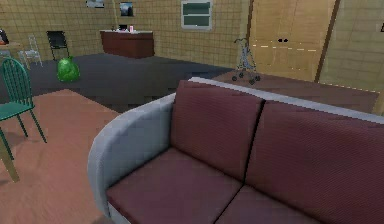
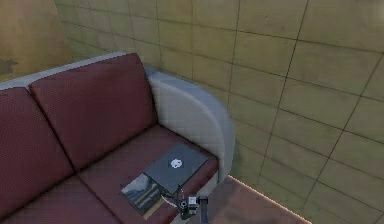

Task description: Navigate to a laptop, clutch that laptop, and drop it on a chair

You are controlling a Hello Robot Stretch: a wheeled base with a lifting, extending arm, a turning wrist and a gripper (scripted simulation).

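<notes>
**Facing the sofa end, laptop flat on the seat**

Arm side view: a flat dark grey laptop (image 2: 176, 164) w/ a pale mark mid-lid lies on the seat of the grey-framed sofa w/ maroon cushions (image 2: 196, 112), near its rounded grey armrest. Just beside the laptop's corner on the view's left lies a thin dark book-like thing w/ a pale edge (image 2: 138, 190); can't tell if it tucks under the laptop.

The robot's dark two-finger gripper (image 2: 184, 198) shows at the bottom edge, near the laptop's front edge. Can't tell if it's over or touching it. Claw state: can't tell if apart or together. Can't tell whether it holds anything either, as the laptop lies right behind it on the cushion.

Forward view: the sofa sits lower right. At the left edge a green slat-back chair (image 1: 14, 85) stands on reddish wood floor. Beyond it, on dark carpet, is a bright green round blob (image 1: 67, 70). Farther back are a black chair (image 1: 58, 42), a small white chair (image 1: 33, 52) and a reddish-brown counter (image 1: 127, 43) by the yellow tiled wall. Also at the far side: a white-framed window (image 1: 196, 14), a grey metal walker-like frame (image 1: 245, 62) and pale wooden double doors (image 1: 285, 40)
</notes>
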